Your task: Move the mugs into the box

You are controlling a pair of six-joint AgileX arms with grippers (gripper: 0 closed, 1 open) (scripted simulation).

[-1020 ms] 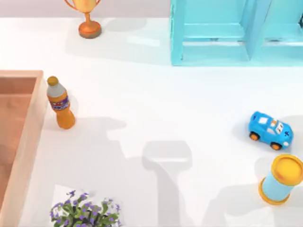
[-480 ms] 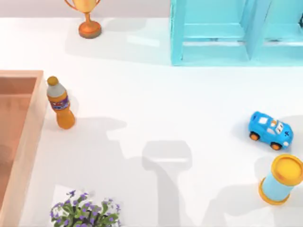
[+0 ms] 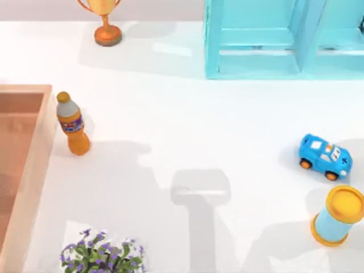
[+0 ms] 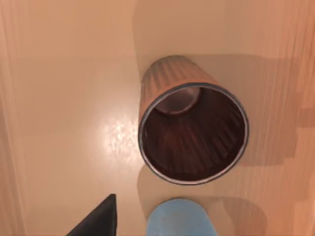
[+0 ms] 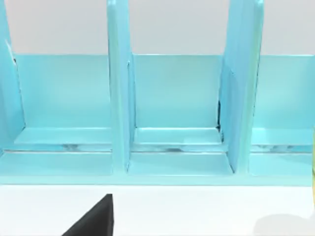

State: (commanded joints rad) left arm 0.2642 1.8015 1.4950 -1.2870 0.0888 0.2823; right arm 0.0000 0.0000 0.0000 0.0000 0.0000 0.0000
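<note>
Resting in box (image 4: 59, 98): 1 brown mug (image 4: 192, 132), 1 blue mug (image 4: 179, 219).

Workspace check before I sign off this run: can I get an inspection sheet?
Surface: white table, shadows across it.
Job's things: brown ribbed mug upright on the floor of the box; light blue mug beside it.
Clutter: orange bottle standing by the box's wall; trophy; toy car; blue cylinder with yellow lid; potted flowers.
Claws: left claw above the mugs in the box; right claw facing the shelf unit.
Cables: nothing seen.
Surroundings: light blue shelf unit at the table's far edge.
</note>
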